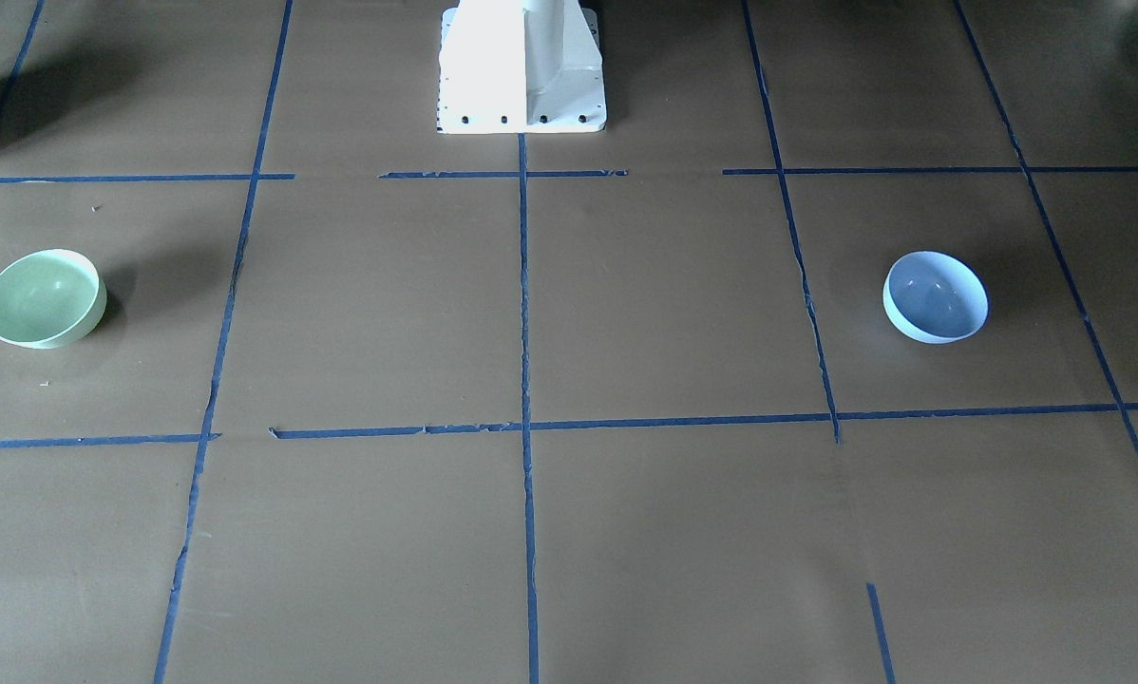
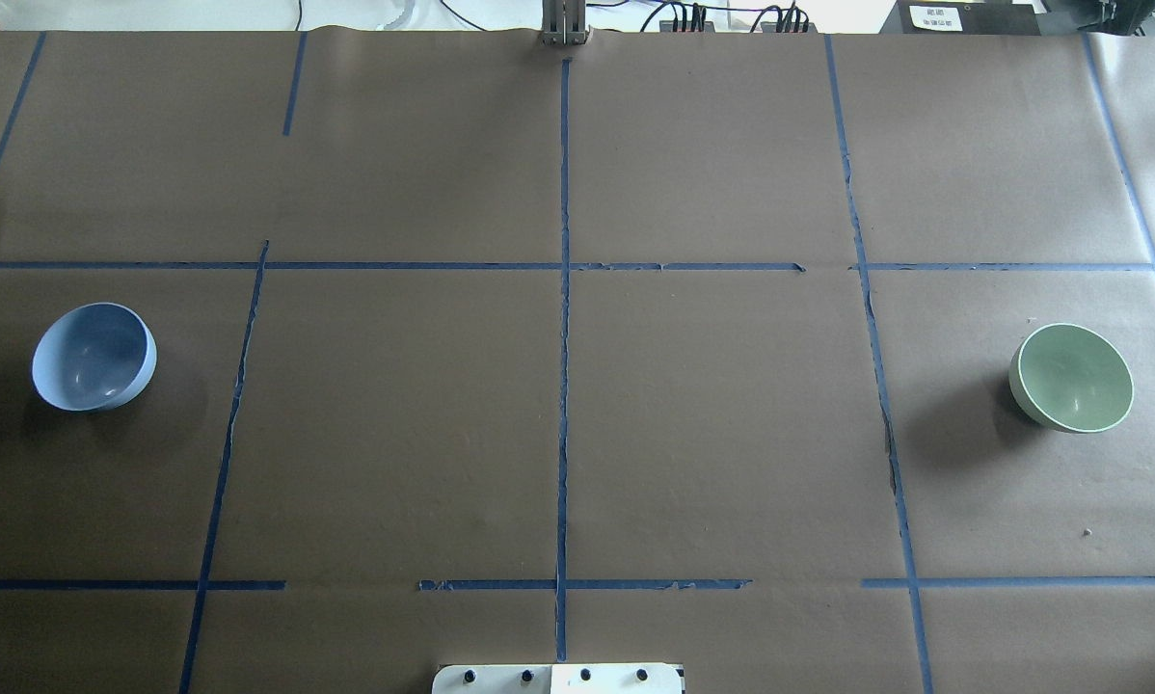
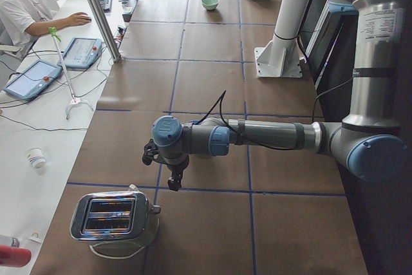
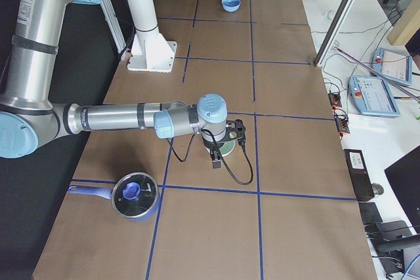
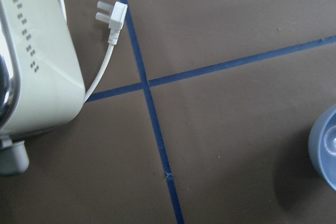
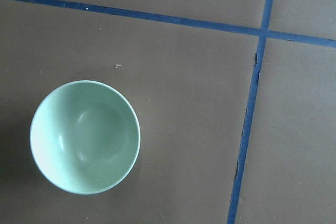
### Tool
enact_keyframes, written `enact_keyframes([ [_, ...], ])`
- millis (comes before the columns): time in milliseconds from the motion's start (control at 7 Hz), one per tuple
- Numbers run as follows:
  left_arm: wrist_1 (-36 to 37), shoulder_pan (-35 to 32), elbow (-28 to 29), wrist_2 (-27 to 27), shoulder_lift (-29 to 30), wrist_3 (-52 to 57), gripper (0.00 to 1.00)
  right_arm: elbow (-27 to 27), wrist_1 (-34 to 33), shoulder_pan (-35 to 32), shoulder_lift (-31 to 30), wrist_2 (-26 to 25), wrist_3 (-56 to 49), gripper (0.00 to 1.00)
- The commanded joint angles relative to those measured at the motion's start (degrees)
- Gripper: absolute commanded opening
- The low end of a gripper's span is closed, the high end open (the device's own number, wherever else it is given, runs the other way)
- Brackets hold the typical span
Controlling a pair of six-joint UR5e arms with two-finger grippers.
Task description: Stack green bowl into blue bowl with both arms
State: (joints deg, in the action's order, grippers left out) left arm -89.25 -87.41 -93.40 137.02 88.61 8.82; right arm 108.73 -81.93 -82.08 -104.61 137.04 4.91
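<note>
Your green bowl sits mouth-up on the brown tabletop, far out on the robot's right side. It is pale mint, smooth and plain, with a thin lighter rim and a soft gleam inside. The blue bowl stands mouth-up far out on the robot's left. It is periwinkle inside, paler outside, and about the same size. The two are well apart, with blue tape lines crossing the tabletop between them.

The right arm reaches out level, and the right fingers point down well above the green bowl. The right wrist camera lets you look straight into it. The left arm reaches out the same way, with the left fingers pointing down near a chrome toaster. The toaster's white plug lies loose beside it. Both pairs of fingers are parted wide.
</note>
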Motion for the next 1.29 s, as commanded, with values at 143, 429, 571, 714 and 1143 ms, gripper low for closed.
enact_keyframes([
  [143, 0.21, 0.04, 0.49, -0.35, -0.28, -0.12, 1.0, -0.1, 0.1, 0.08, 0.54, 0.07, 0.54, 1.0],
  [429, -0.05, 0.04, 0.5, -0.35, -0.02, -0.64, 1.0, -0.09, 0.19, 0.08, 0.72, 0.07, 0.63, 1.0],
  [571, -0.31, 0.04, 0.67, -0.09, -0.28, -2.39, 1.0, -0.1, 0.1, 0.17, 0.72, 0.07, 0.63, 1.0],
  [714, -0.57, 0.04, 0.76, -0.09, -0.28, -2.4, 1.0, -0.1, 0.02, 0.17, 0.72, 0.07, 0.71, 1.0],
  [1143, -2.33, 0.91, -0.47, 0.44, -2.04, -3.88, 1.0, -0.1, 0.1, 0.61, 0.72, 0.07, 0.89, 1.0],
])
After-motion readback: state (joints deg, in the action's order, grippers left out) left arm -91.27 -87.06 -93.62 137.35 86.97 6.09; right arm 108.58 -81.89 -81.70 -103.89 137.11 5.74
